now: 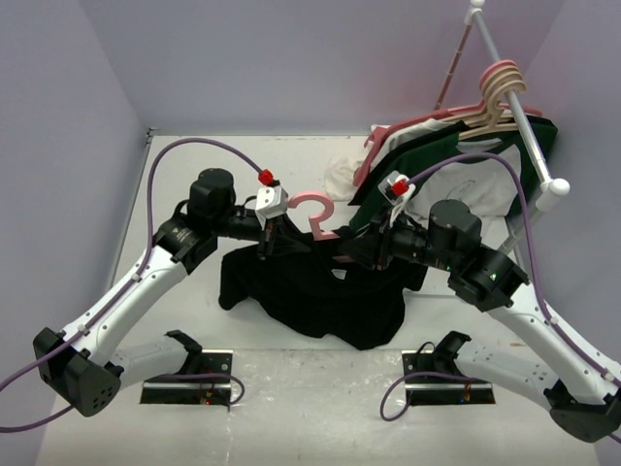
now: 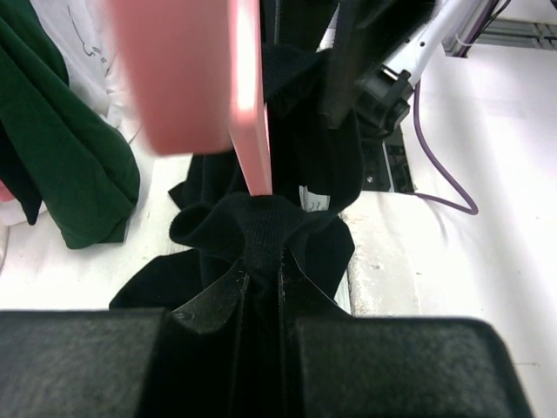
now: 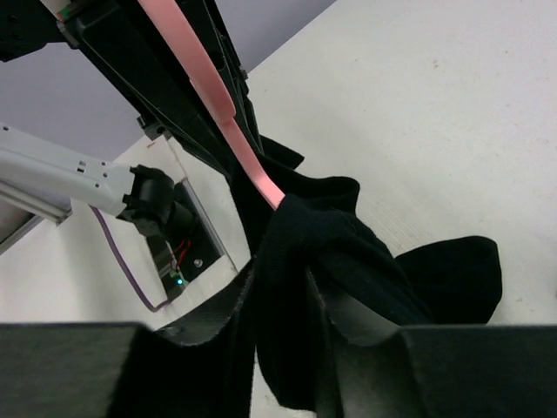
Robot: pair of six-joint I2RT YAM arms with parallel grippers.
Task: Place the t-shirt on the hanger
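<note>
The black t-shirt (image 1: 325, 291) hangs bunched between both grippers, its lower part resting on the table. The pink hanger (image 1: 315, 216) is held up in the cloth, and only its hook and a bit of one arm show above the shirt. My left gripper (image 1: 266, 239) is shut on a fold of the t-shirt (image 2: 209, 222) just under the hanger's pink bar (image 2: 248, 104). My right gripper (image 1: 361, 249) is opening around a thick fold of the t-shirt (image 3: 348, 252), where the pink hanger arm (image 3: 228, 122) goes into the cloth. In the wrist views the left gripper (image 2: 263, 270) pinches black cloth and the right gripper (image 3: 283, 287) is letting go of it.
A white clothes rack (image 1: 524, 126) stands at the back right with cream hangers (image 1: 500, 87), a dark green shirt (image 1: 437, 155) and a white cloth (image 1: 344, 175) below it. The arm base plates (image 1: 189, 388) lie at the near edge.
</note>
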